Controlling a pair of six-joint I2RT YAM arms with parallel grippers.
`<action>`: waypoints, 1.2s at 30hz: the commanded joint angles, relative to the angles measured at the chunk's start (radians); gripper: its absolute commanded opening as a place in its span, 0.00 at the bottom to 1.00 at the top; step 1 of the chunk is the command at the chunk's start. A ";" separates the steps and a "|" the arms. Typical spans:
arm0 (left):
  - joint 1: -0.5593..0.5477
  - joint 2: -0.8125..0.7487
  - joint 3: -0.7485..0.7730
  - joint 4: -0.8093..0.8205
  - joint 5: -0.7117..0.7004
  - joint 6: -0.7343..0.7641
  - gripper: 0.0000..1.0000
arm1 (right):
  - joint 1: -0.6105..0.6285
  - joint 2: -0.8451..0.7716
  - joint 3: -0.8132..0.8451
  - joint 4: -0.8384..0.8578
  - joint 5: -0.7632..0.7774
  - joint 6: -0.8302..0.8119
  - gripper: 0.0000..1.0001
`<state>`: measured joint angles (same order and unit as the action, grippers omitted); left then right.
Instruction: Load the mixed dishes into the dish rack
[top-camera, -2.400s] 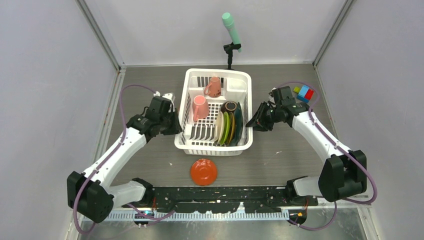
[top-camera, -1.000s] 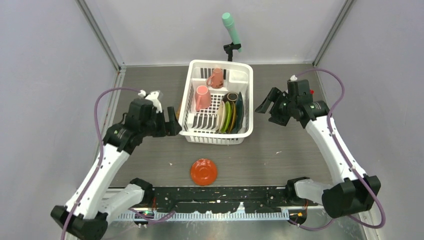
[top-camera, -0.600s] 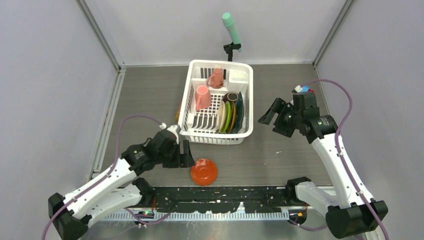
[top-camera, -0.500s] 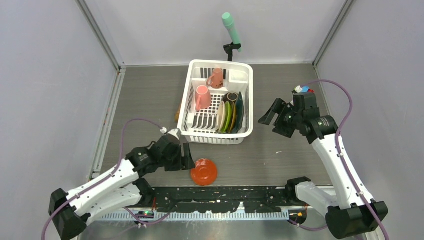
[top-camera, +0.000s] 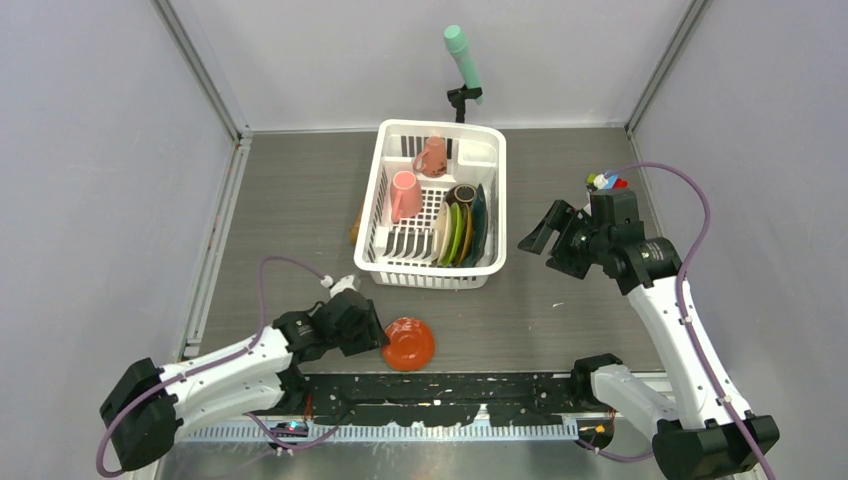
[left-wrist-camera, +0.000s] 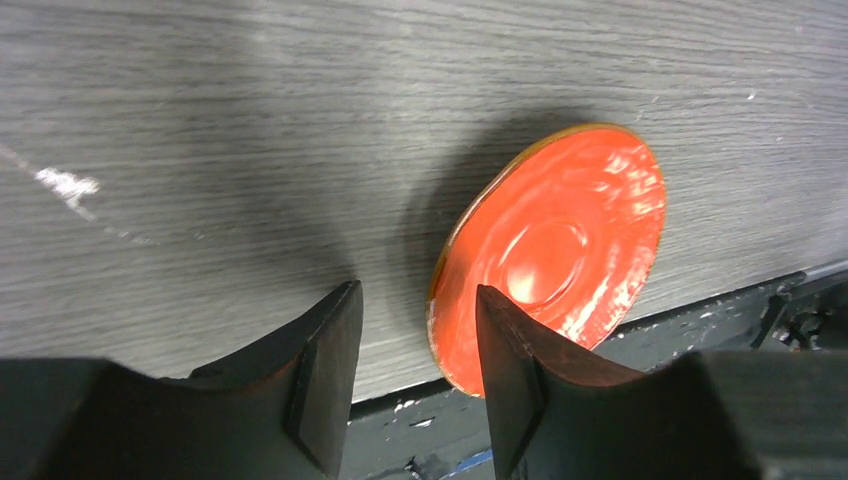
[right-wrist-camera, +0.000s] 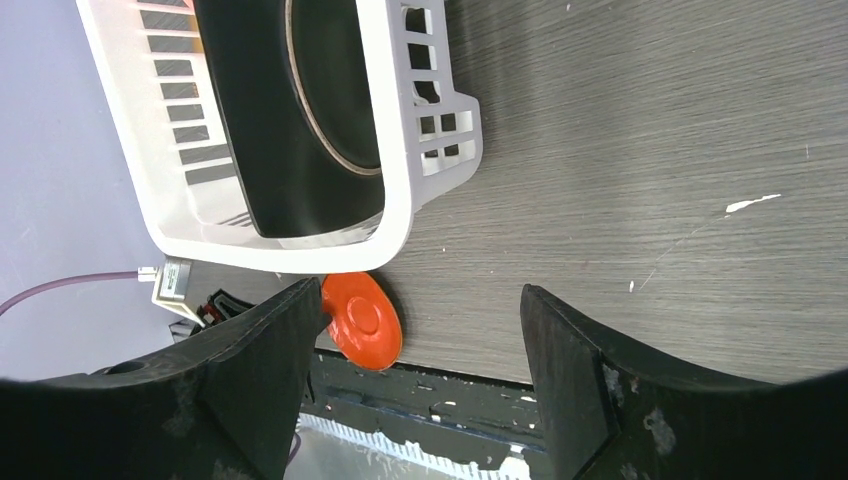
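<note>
Bare table (top-camera: 560, 300) all round. Rack (top-camera: 372, 215) sits toward the far edge. Right gripper (right-wrist-camera: 420, 290) hangs wide and empty beside the rack's right wall. Left gripper (left-wrist-camera: 418, 295), the nearer, is low at the near edge, jaws part-open astride the rim, not pinching. Red dish (top-camera: 408, 343) lies flat, just to its right.

Pair comprising left arm (top-camera: 225, 365) and right arm (top-camera: 680, 320): white tubular links, black joint housings, purple cable (top-camera: 690, 195) alongside each; left tool (left-wrist-camera: 413, 300) and right tool (right-wrist-camera: 422, 295) with matte black wedge fingers.
</note>
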<state>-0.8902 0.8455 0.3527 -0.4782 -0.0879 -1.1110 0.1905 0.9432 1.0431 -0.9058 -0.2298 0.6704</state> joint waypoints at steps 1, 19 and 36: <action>-0.004 0.027 -0.050 0.176 0.014 -0.049 0.46 | 0.000 -0.023 0.035 0.008 -0.011 -0.009 0.79; -0.004 0.021 0.131 0.085 0.171 0.115 0.00 | 0.000 -0.024 0.110 -0.050 -0.027 -0.038 0.78; -0.004 -0.041 0.516 -0.106 0.138 0.276 0.00 | 0.000 0.000 0.229 0.092 -0.381 0.035 0.70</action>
<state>-0.8909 0.8413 0.7525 -0.6044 0.1040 -0.9062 0.1905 0.8986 1.2663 -0.9127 -0.4335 0.6586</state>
